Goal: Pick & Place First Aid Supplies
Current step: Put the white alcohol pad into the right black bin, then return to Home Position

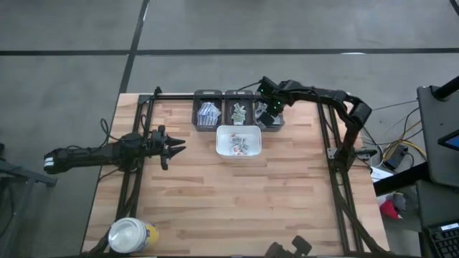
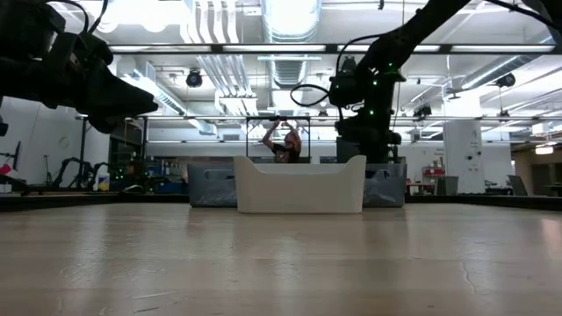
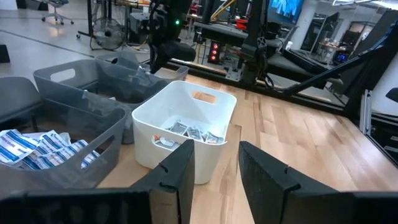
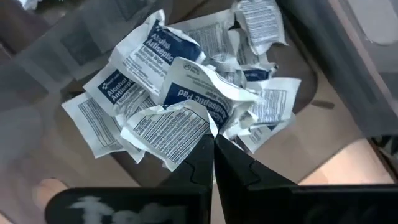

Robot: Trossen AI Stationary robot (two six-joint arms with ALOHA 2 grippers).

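Fingers of the right gripper (image 4: 213, 144) are pressed together over the rightmost grey bin (image 1: 270, 115), their tips meeting at the edge of a white alcohol pad packet (image 4: 171, 127) on top of a loose heap of such packets; whether that packet is truly pinched or only touched I cannot tell. This heap of first aid supplies (image 4: 186, 93) fills the bin's floor, so plenty is left to move. Just in front of the row of grey bins stands the white tray (image 1: 238, 140), which already holds several small packets (image 3: 189, 131), a sign that some of the sorting is done. The middle bin (image 1: 237, 110) and the left bin (image 1: 207, 115) hold more sachets, the left one blue-and-white ones. Farther out, the left gripper (image 1: 174, 145) hovers above the worktop (image 1: 229, 201), well apart from the tray and pointed toward it, its fingers parted and holding nothing. A yellow jar with a white lid (image 1: 131, 234) sits at the near left corner, untouched.
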